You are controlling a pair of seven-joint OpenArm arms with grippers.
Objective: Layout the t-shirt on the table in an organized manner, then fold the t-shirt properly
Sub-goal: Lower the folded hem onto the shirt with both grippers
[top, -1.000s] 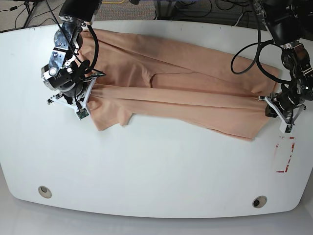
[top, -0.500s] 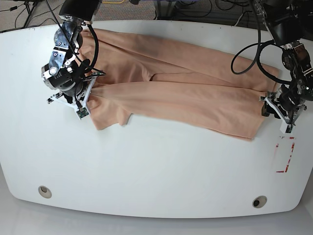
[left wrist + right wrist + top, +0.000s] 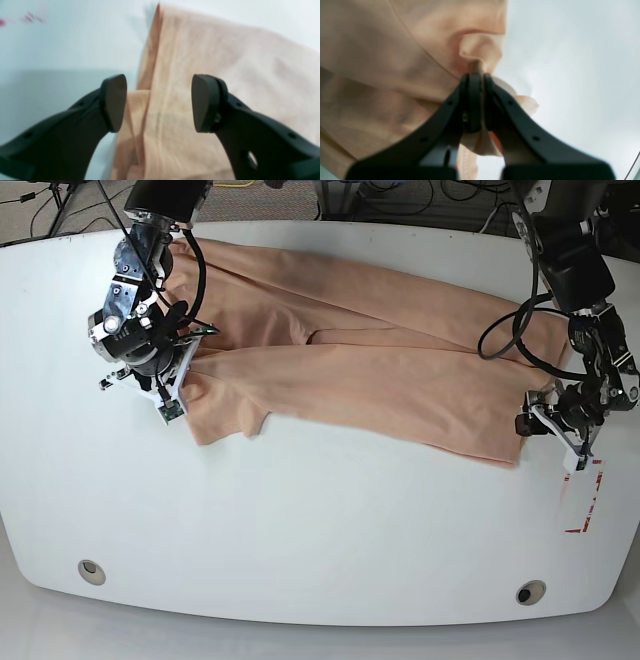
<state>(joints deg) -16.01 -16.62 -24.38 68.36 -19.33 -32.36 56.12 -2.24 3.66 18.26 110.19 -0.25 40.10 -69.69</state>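
Left gripper (image 3: 158,102) released, backed off t-shirt (image 3: 380,370) | right gripper (image 3: 478,82) still pinching fabric

Soft, matt peach cloth of the t-shirt (image 3: 350,370) lies creased across the smooth, glossy white table (image 3: 320,530), which reflects the light; matt black plastic fingers of the left gripper (image 3: 157,103) stand apart over the fabric's fine woven texture, while the right gripper (image 3: 478,82), of the same dull black plastic, pinches a bunched fold of the cloth
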